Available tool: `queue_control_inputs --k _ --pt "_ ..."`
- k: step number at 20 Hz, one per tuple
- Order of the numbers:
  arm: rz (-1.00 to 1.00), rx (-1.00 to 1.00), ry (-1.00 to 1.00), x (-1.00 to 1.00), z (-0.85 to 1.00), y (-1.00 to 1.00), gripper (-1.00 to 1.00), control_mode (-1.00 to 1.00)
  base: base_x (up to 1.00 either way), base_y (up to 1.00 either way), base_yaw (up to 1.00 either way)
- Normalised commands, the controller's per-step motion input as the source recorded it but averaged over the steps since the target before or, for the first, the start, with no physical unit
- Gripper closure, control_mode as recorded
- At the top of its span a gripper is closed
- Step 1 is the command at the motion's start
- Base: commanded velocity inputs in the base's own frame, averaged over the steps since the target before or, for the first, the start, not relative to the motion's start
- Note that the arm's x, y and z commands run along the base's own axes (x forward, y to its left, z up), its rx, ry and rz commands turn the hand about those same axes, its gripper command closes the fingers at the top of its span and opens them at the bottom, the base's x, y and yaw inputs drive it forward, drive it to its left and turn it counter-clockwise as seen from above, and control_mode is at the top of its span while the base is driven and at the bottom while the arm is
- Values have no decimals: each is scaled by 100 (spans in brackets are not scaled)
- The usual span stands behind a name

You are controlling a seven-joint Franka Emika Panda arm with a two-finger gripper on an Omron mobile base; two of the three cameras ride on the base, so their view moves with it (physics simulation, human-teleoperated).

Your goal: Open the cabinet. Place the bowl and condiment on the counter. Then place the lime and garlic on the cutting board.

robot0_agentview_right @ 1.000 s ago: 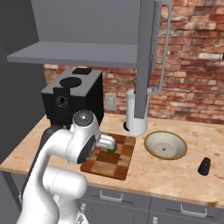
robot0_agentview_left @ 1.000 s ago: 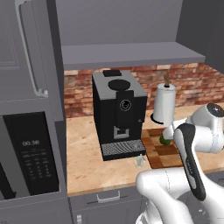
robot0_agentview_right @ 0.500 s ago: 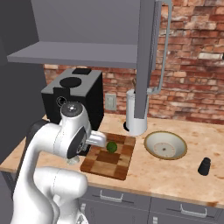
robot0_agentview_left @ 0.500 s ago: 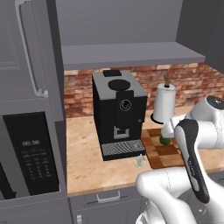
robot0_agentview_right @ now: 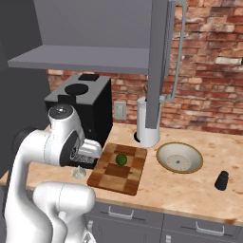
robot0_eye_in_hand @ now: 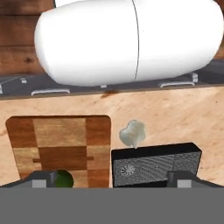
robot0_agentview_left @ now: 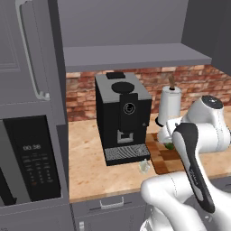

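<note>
Dark gripper fingertips [robot0_eye_in_hand: 112, 179] stand wide apart, holding nothing, above the near edge of the coffee machine [robot0_agentview_right: 88, 107]. One lime [robot0_agentview_right: 121, 159] rests on the checkered cutting board [robot0_agentview_right: 118, 169]. One garlic [robot0_agentview_right: 79, 172] lies on the counter [robot0_agentview_right: 190, 187], just left of the board. Right of the board sit one bowl [robot0_agentview_right: 179, 157] and, farther right, one condiment [robot0_agentview_right: 221, 180]. One cabinet door [robot0_agentview_right: 159, 61] hangs open, partly hiding the paper-towel roll [robot0_agentview_right: 148, 135].
</note>
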Motion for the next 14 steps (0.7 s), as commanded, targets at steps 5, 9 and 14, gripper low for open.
queue_control_inputs --k 5,9,14 --pt "-2 0 0 -16 -12 27 -100 -100 0 0 0" --pt "0 0 2 -6 -24 18 -100 -100 0 0 0" --pt "-1 0 4 0 -32 14 -100 -100 0 0 0"
